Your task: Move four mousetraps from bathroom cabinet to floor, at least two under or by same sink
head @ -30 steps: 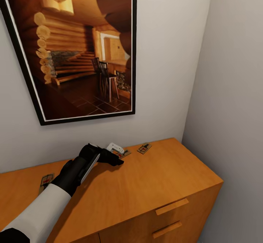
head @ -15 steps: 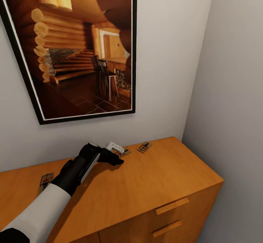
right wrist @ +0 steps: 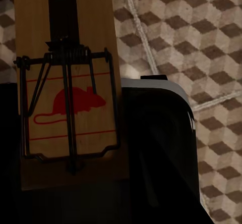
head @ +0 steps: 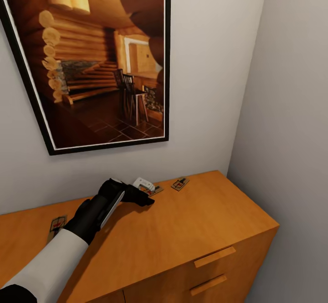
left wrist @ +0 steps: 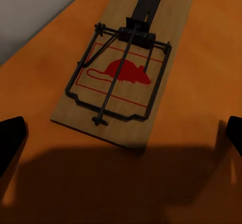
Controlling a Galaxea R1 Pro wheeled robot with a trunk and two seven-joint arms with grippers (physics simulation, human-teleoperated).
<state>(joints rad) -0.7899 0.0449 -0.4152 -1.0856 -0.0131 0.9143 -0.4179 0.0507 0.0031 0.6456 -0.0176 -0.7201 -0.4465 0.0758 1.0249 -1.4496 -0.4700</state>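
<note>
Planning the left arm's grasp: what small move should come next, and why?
Probably move the left gripper slightly forward and close. Its fingers are spread wide, and the mousetrap lies flat on the cabinet just ahead of them, not yet between them.

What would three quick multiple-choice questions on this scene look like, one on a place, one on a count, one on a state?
1. Where do the mousetraps in the head view lie?
A. on the cabinet top
B. in an open drawer
C. on the floor

2. How many lie there?
A. one
B. three
C. five

3. How is the left gripper?
A. open
B. shut on a mousetrap
C. shut on a drawer handle

Answers:
1 A: they rest flat on the orange-brown top.
2 B: one is far left, one at the gripper, one beyond it.
3 A: its fingertips stand wide apart either side of the mousetrap in the left wrist view.
</note>
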